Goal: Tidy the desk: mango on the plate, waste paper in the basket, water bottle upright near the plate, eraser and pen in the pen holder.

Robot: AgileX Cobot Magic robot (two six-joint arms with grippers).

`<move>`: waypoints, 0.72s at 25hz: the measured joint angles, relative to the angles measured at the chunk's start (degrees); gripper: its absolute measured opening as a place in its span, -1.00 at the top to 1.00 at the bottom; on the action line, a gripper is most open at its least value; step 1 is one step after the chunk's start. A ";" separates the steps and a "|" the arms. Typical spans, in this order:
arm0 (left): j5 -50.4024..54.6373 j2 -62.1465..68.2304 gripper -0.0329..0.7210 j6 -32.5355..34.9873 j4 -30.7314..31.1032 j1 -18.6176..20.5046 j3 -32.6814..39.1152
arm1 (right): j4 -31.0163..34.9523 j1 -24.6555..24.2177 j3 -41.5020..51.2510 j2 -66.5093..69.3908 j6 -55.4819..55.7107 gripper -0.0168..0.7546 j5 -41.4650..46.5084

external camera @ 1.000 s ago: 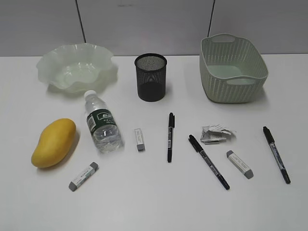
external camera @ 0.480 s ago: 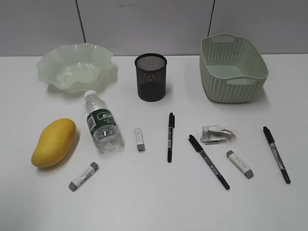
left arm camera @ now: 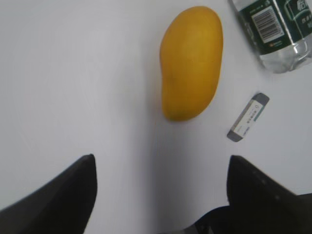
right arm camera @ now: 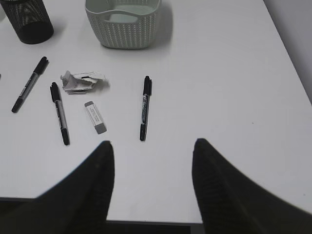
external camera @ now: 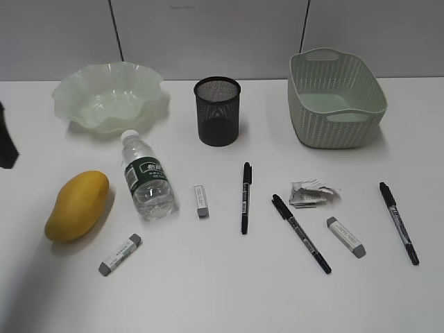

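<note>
The mango (external camera: 77, 205) lies at the left of the desk (external camera: 222, 291), with the water bottle (external camera: 147, 178) on its side beside it. The plate (external camera: 109, 95), pen holder (external camera: 217, 110) and basket (external camera: 336, 98) stand along the back. Three erasers (external camera: 120, 254) (external camera: 201, 200) (external camera: 345, 236), three pens (external camera: 245, 197) (external camera: 300, 232) (external camera: 398, 222) and the waste paper (external camera: 313, 193) lie loose. My left gripper (left arm camera: 161, 163) is open and empty, above the desk short of the mango (left arm camera: 191, 62). My right gripper (right arm camera: 152, 146) is open and empty near the front edge, short of a pen (right arm camera: 145, 107).
The left wrist view also shows the bottle (left arm camera: 275, 29) and an eraser (left arm camera: 248, 117). The right wrist view shows the waste paper (right arm camera: 82, 82), an eraser (right arm camera: 95, 117), the basket (right arm camera: 124, 22) and the desk's right edge (right arm camera: 292, 63).
A dark part of my left arm has come into the exterior view at the left edge, with a shadow on the desk below it. The objects have not moved.
</note>
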 joint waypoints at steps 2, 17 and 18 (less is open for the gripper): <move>-1.52 5.40 -0.77 -0.30 0.06 -2.42 -2.00 | 0.00 0.00 0.00 0.00 0.00 -0.12 0.00; -15.22 27.43 -0.77 -2.56 2.37 -9.51 -5.37 | 0.00 0.00 0.00 0.00 0.00 -0.12 0.00; -15.30 27.96 -0.77 -2.62 2.63 -9.51 -5.96 | 0.00 0.00 0.00 0.00 0.00 -0.12 0.00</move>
